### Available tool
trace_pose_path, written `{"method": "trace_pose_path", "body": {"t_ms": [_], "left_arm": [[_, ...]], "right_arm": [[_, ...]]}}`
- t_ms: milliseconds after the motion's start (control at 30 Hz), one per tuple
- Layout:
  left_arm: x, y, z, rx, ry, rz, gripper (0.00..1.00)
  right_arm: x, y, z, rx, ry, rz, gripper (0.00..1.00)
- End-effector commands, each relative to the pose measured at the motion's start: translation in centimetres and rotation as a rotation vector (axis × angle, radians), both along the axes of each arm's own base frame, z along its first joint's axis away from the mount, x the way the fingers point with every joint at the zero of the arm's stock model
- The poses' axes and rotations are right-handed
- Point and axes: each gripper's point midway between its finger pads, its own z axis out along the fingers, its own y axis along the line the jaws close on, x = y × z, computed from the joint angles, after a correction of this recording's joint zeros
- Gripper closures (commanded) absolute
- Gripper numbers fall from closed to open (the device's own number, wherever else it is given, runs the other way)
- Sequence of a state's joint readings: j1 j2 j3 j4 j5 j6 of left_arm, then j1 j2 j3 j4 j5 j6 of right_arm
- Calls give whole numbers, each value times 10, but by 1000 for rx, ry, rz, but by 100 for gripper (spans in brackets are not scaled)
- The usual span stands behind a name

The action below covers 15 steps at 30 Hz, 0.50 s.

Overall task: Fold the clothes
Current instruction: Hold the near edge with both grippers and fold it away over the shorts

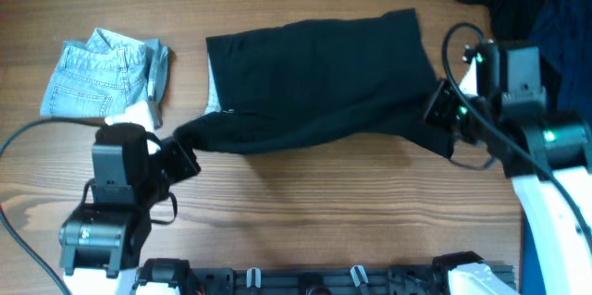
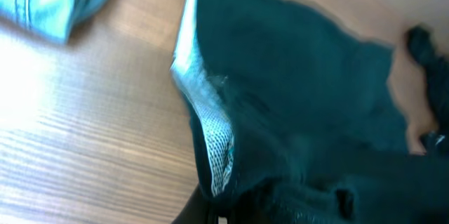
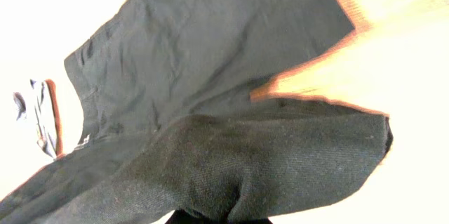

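Large black fabric shorts (image 1: 314,78) lie on the wooden table (image 1: 305,212). Left hand (image 1: 183,154) and right hand (image 1: 440,105) grasp opposite ends.

My overhead view looks straight down over the whole bench (image 1: 324,207). Each wrist view sits close and low, looking inward from opposite ends. All three share the shorts (image 1: 314,82).

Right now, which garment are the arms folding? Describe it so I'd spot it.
In the middle of the wooden table lie the black shorts. They are bigger and flatter than the small blue denim garment to the left and the dark heap at the far right, with pale lining showing.
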<state>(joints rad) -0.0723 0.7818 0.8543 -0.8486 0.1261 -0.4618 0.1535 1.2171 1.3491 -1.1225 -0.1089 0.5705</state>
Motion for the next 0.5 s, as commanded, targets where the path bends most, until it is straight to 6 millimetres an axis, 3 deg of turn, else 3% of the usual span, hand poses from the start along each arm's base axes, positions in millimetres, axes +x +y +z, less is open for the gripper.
{"method": "trace_pose_path", "body": {"t_ms": [0, 133, 267, 333, 467], "left_arm": [[41, 4, -4, 72, 7, -17, 96], [87, 0, -39, 99, 49, -51, 96], [139, -5, -60, 90, 12, -48, 96], [158, -6, -67, 56, -11, -14, 96], [184, -13, -83, 3, -42, 1, 96]], "right_arm": [[40, 4, -16, -21, -8, 24, 96], [91, -10, -27, -67, -91, -7, 96], [139, -33, -42, -62, -157, -75, 96], [162, -36, -52, -52, -192, -82, 96], [189, -31, -71, -32, -220, -67, 96]]}}
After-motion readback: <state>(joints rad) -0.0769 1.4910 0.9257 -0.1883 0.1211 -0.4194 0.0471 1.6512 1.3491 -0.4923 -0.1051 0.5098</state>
